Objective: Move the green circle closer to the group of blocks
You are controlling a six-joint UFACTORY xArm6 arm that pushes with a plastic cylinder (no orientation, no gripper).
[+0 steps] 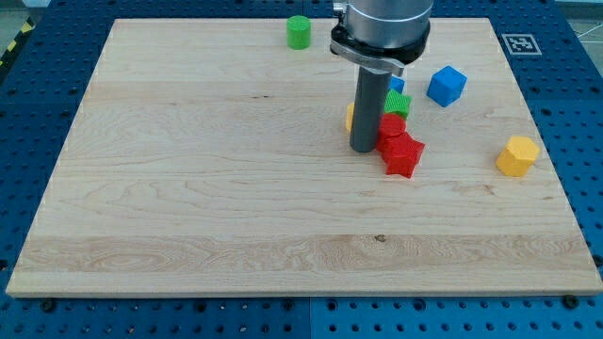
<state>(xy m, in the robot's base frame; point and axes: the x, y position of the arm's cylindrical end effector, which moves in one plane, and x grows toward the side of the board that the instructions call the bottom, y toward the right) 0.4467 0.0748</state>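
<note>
The green circle stands alone near the board's top edge, left of the arm. The group lies at the view's centre right: a red star, a red block above it, a green block, a small blue block partly hidden by the arm, and a sliver of a yellow block behind the rod. My tip rests on the board just left of the red star, touching or nearly touching the red blocks. The green circle is far up and to the left of the tip.
A blue cube sits to the right of the group. A yellow hexagon block lies near the board's right edge. The wooden board sits on a blue perforated table. A marker tag is at the top right corner.
</note>
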